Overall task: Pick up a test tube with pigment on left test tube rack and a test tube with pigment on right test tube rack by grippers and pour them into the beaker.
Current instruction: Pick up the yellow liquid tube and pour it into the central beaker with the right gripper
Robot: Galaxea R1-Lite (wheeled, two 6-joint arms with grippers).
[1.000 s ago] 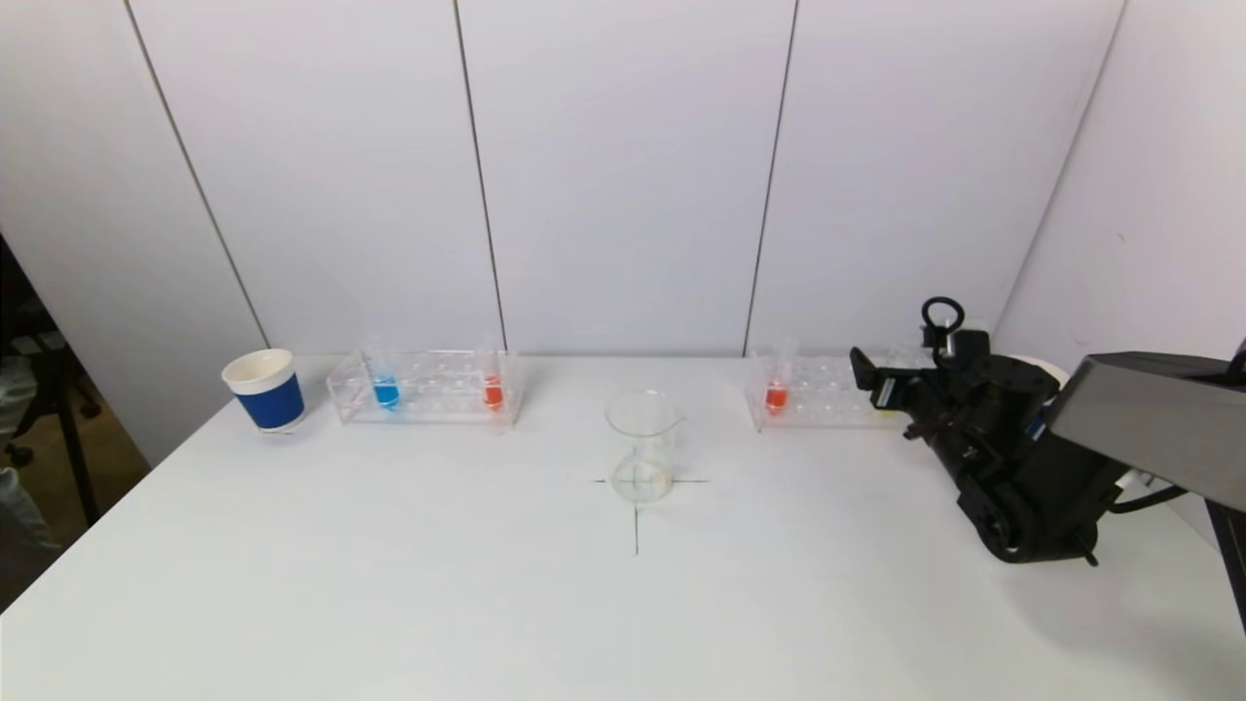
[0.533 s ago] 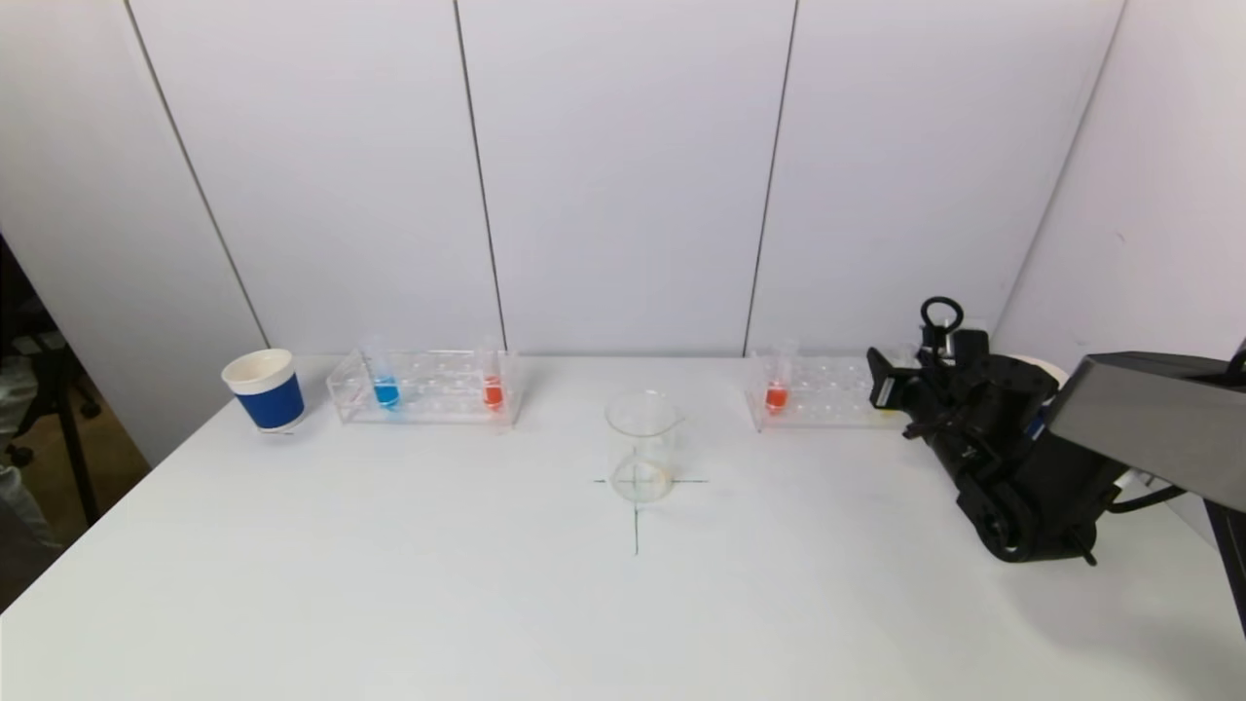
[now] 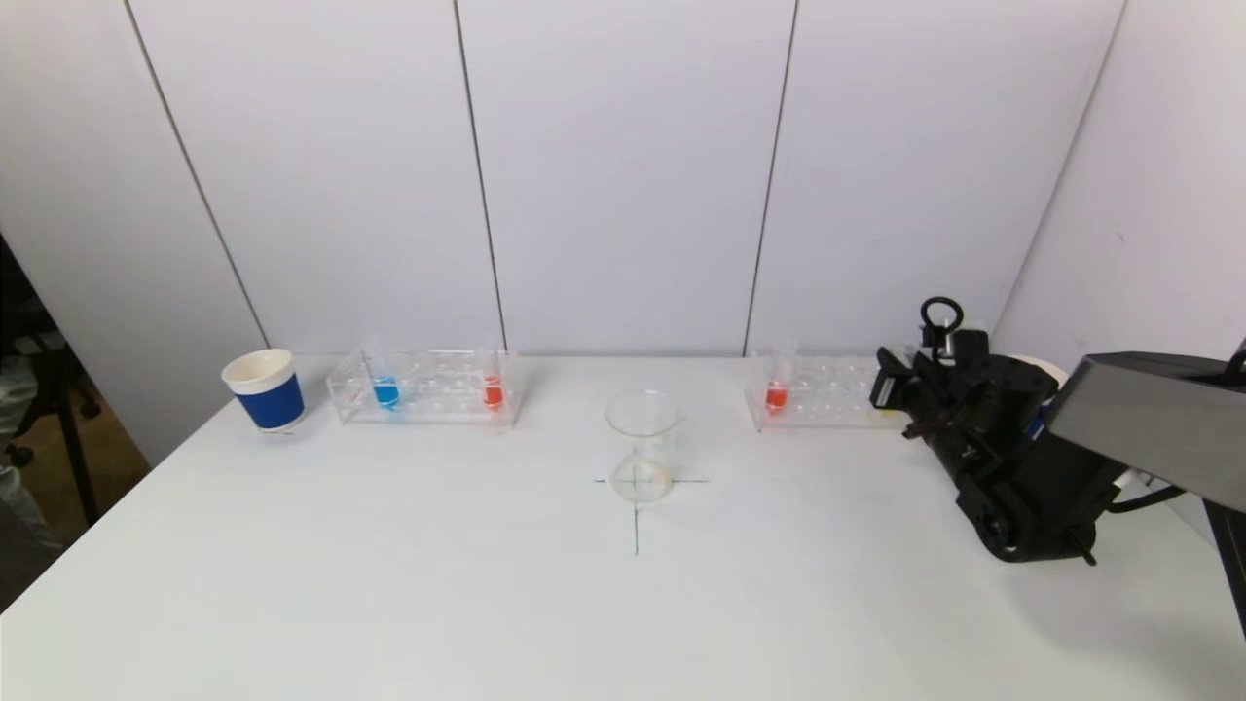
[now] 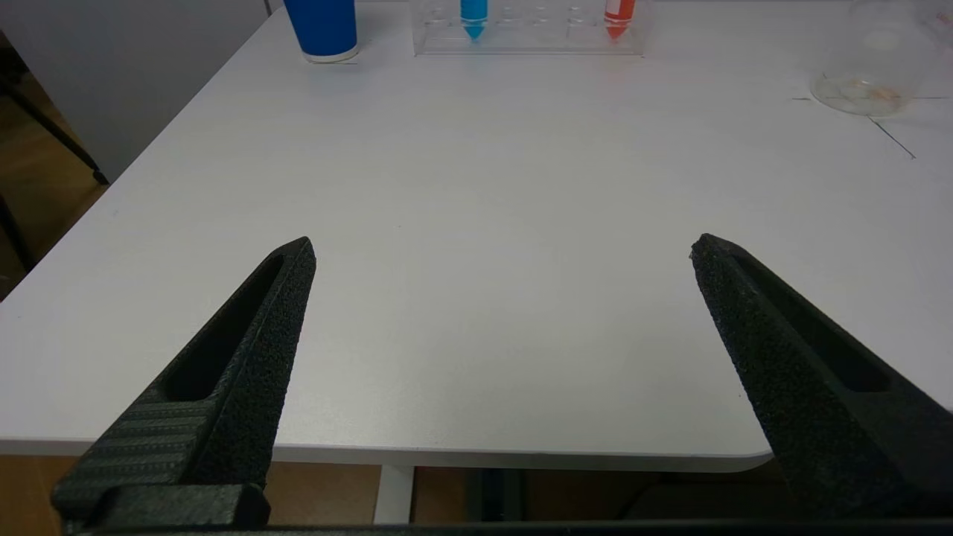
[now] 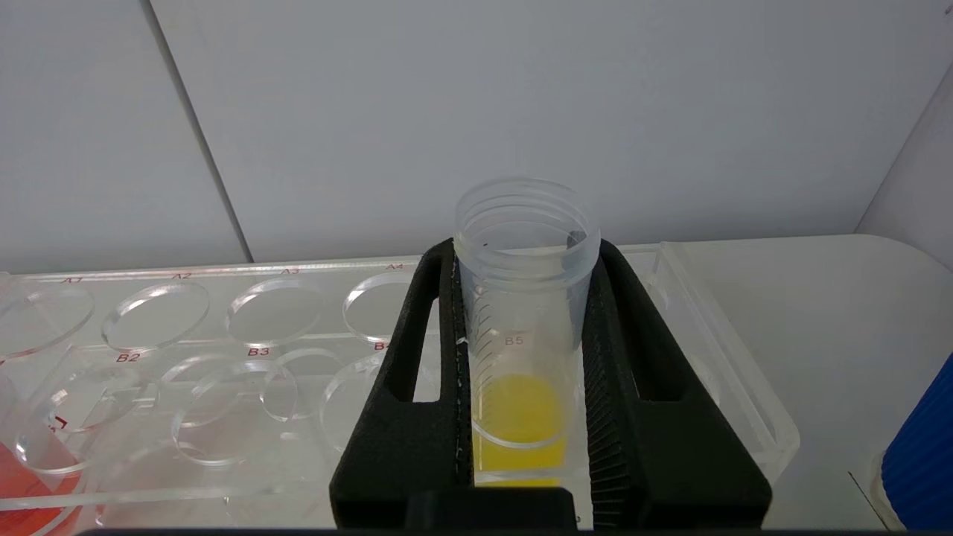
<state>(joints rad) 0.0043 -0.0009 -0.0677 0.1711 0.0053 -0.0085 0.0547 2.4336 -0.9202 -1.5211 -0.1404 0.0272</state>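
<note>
The left test tube rack holds a blue-pigment tube and a red-pigment tube. A red-pigment tube stands at the left end of the right test tube rack. At that rack's right end my right gripper is shut on a yellow-pigment test tube, which stands upright in its rack hole between the fingers. The glass beaker stands mid-table between the racks. My left gripper hangs open and empty over the table's near left edge, far from the left test tube rack.
A blue paper cup stands left of the left rack. Another blue cup sits just right of the right rack, close to my right arm. The wall runs right behind both racks. A thin cross is drawn under the beaker.
My right gripper's fingers have closed from wide open onto the yellow-pigment tube at the right rack's end. The arm itself has barely moved. The left gripper is unchanged.
</note>
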